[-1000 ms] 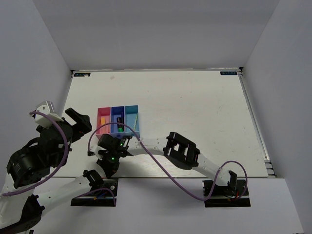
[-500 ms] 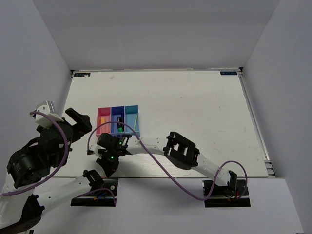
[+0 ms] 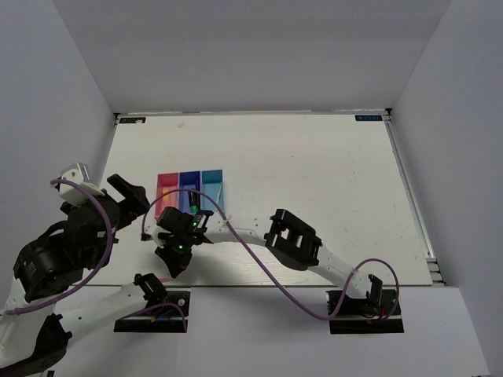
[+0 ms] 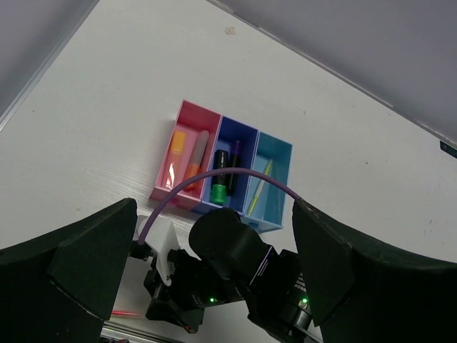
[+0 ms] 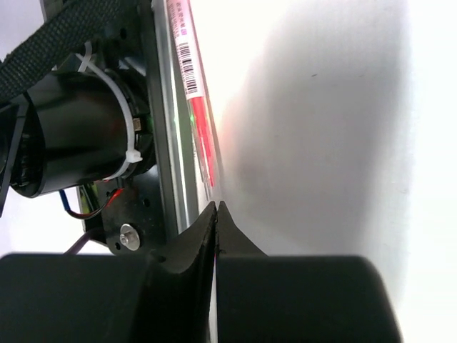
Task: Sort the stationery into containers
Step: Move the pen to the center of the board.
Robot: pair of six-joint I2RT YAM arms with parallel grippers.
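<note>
Three joined bins stand at the table's left: pink-red point(image 3: 165, 188), dark blue point(image 3: 189, 182) and light blue point(image 3: 213, 184). In the left wrist view the pink-red bin point(image 4: 184, 118) holds two orange-pink markers point(image 4: 196, 153). The dark blue bin point(image 4: 246, 139) holds the green marker point(image 4: 219, 187) with its black cap and the purple marker point(image 4: 236, 151). The light blue bin point(image 4: 278, 168) holds the thin pen point(image 4: 258, 187). My left gripper point(image 3: 130, 196) hangs open and empty above the bins' left side, its fingers point(image 4: 71, 271) wide apart. My right gripper point(image 3: 174, 265), near the bins' front, is shut on nothing point(image 5: 216, 206).
My right arm point(image 3: 295, 239) stretches across the near table from its base point(image 3: 363, 302), with a purple cable point(image 3: 251, 267) looped over it. The right wrist view shows the table's metal front rail point(image 5: 168, 143) and the left arm's base point(image 5: 71, 136) close by.
My right gripper has shifted slightly forward and now covers the bins' near ends. My left arm has barely moved.
</note>
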